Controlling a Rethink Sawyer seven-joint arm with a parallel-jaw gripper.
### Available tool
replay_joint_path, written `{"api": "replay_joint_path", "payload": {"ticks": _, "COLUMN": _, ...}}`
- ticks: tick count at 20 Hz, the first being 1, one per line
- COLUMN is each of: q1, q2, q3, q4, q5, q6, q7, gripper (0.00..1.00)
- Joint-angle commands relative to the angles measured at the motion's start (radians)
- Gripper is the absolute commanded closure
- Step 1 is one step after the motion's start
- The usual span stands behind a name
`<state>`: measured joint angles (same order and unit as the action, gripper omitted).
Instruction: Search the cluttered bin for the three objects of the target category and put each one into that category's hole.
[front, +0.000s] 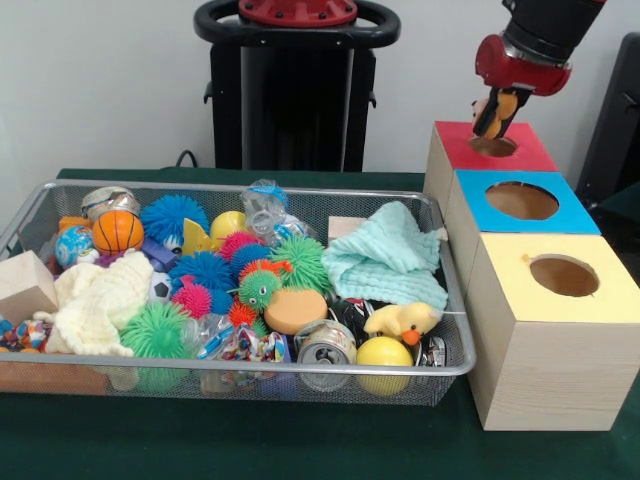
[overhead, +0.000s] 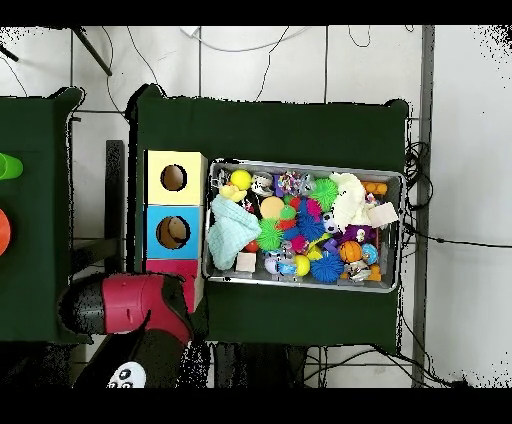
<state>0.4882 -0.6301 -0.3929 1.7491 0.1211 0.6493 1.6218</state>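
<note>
The silver wire-mesh bin takes up the left and middle of the table, full of toys; it also shows in the overhead view. The red-faced wooden box stands at the far right, with its round hole partly visible. My gripper hangs just above that hole, shut on a small yellow and orange toy held between dark fingers. In the overhead view the red arm covers most of the red-faced box and hides the gripper.
A blue-faced box and a yellow-faced box stand in a row nearer the camera than the red one. The bin holds a mint cloth, a yellow duck, spiky balls, a small basketball, a can and a wooden block.
</note>
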Motion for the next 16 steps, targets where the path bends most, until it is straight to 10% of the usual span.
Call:
{"api": "replay_joint_path", "payload": {"ticks": 1, "q1": -0.032, "q2": 0.052, "q3": 0.049, "q4": -0.027, "q5": 0.052, "q6": 0.009, "q7": 0.274, "gripper": 1.00}}
{"api": "replay_joint_path", "payload": {"ticks": 16, "q1": -0.006, "q2": 0.075, "q3": 0.029, "q4": -0.046, "q5": 0.057, "q6": 0.012, "q7": 0.285, "gripper": 1.00}}
